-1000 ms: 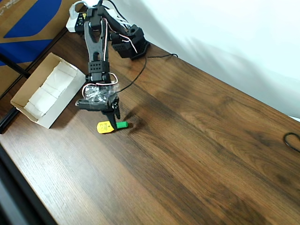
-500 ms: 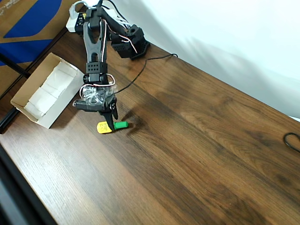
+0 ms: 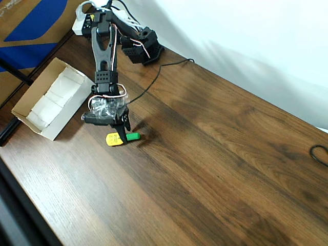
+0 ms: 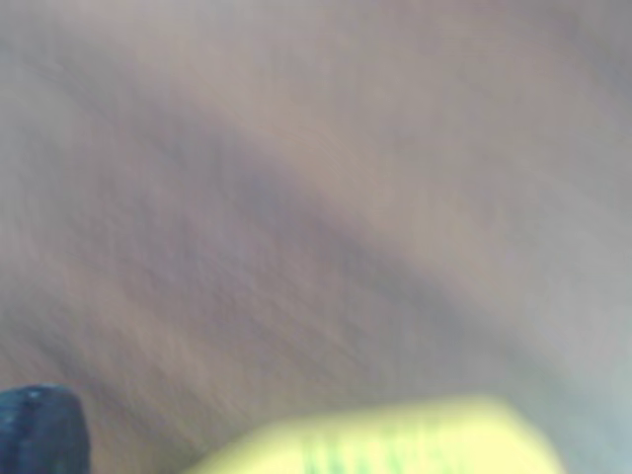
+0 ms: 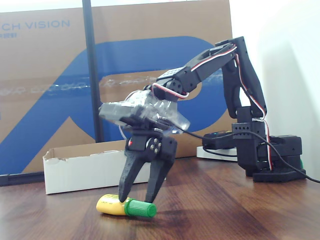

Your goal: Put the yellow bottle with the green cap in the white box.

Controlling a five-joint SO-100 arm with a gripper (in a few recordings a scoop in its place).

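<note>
The yellow bottle with the green cap (image 3: 117, 138) lies on its side on the wooden table, cap pointing right in the overhead view. My gripper (image 3: 122, 134) hangs right over it, open. In the fixed view the gripper (image 5: 136, 198) has its two black fingers spread, tips down at the bottle (image 5: 112, 205) where the yellow body meets the cap. The blurred wrist view shows the yellow bottle (image 4: 395, 439) at the bottom edge and a dark fingertip (image 4: 39, 430) at the lower left. The white box (image 3: 72, 115) stands to the left of the gripper, open-topped, with white paper inside.
A large brown-and-blue cardboard (image 3: 31, 20) leans behind the box at the upper left. The arm's base (image 3: 141, 46) sits at the table's far edge, with a black cable (image 3: 154, 77) trailing across the wood. Bare table stretches to the right and front.
The gripper has shifted slightly and settled lower over the bottle. The bottle has stayed where it lay.
</note>
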